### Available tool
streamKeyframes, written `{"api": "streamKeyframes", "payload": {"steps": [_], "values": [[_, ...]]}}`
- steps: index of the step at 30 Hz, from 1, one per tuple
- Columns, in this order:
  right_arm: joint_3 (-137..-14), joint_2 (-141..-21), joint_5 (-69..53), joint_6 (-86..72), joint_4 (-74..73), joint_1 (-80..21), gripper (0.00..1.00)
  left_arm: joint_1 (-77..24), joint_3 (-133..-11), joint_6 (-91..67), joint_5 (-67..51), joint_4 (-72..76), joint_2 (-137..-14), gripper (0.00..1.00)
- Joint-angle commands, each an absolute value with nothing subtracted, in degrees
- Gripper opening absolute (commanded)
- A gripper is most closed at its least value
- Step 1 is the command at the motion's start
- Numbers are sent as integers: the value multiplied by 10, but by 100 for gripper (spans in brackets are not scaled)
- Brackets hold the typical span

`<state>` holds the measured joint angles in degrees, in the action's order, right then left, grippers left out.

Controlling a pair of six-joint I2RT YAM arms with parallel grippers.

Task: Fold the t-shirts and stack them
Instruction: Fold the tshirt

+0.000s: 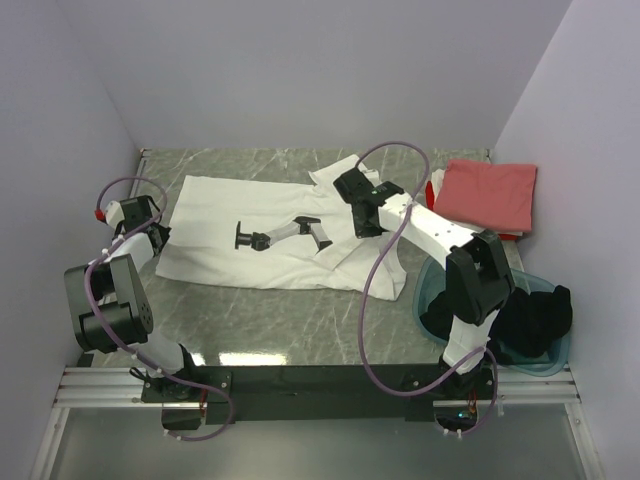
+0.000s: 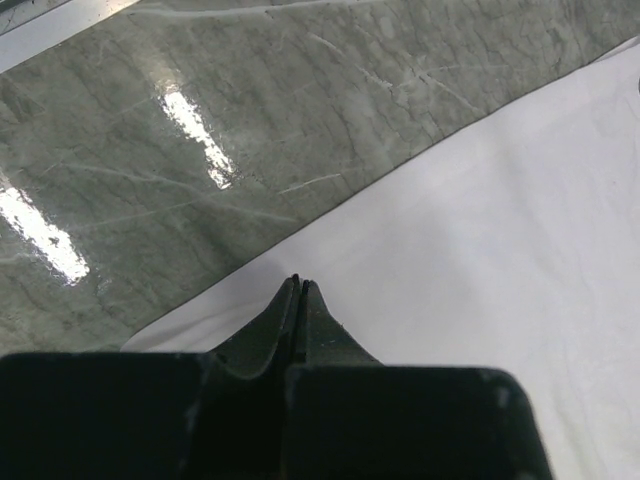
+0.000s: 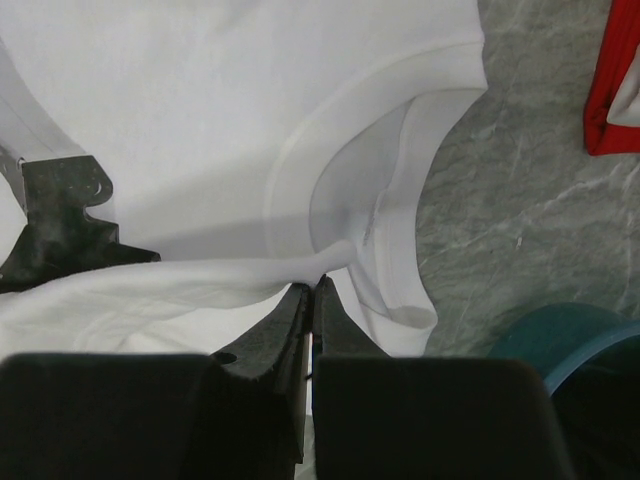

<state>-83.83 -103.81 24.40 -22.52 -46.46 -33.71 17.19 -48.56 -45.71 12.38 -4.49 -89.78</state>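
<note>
Working on white t-shirt [image 1: 250, 205] with dark graphic [image 1: 285, 235]. Lies spread flat mid surface [image 1: 300, 315], hem left, collar right. Handles soft, light, limp. Sags off any pinch, probably slides easy on glossy marble, wrinkles if dragged. Best taken at edges: hem corner on 1 side, collar or shoulder seam on the other, 2 holds for a clean fold.

Left claw [image 2: 299, 283] pressed shut, tips low at the hem edge. Can't tell if cloth caught. Elbow folded back, wrist angled down.

Right claw [image 3: 313, 285] narrow, pinching a ridge of white fabric just short of the collar. Reaches forward and inward from its base.

Elsewhere: salmon-pink t-shirt [image 1: 487, 195] folded far right over red t-shirt [image 3: 610, 90], black t-shirt [image 1: 535, 320] heaped in teal tub [image 1: 425, 285].
</note>
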Motion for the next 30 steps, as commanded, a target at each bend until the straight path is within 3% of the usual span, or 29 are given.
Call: {"api": "streamKeyframes", "payload": {"steps": [1, 12, 16, 26, 30], "values": [[-834, -995, 260, -231, -468, -330, 0, 178, -500, -453, 122, -26, -889, 1], [-842, -1018, 250, -224, -461, -321, 0, 180, -512, -445, 98, -24, -914, 1], [-849, -1031, 245, -222, -459, -318, 0, 182, -519, -441, 88, -25, -925, 9], [-895, -1079, 237, -212, -462, -316, 0, 178, -511, -454, 98, -23, -865, 71], [-914, -1096, 233, -210, -462, -312, 0, 134, -490, -459, 136, -18, -812, 80]]}}
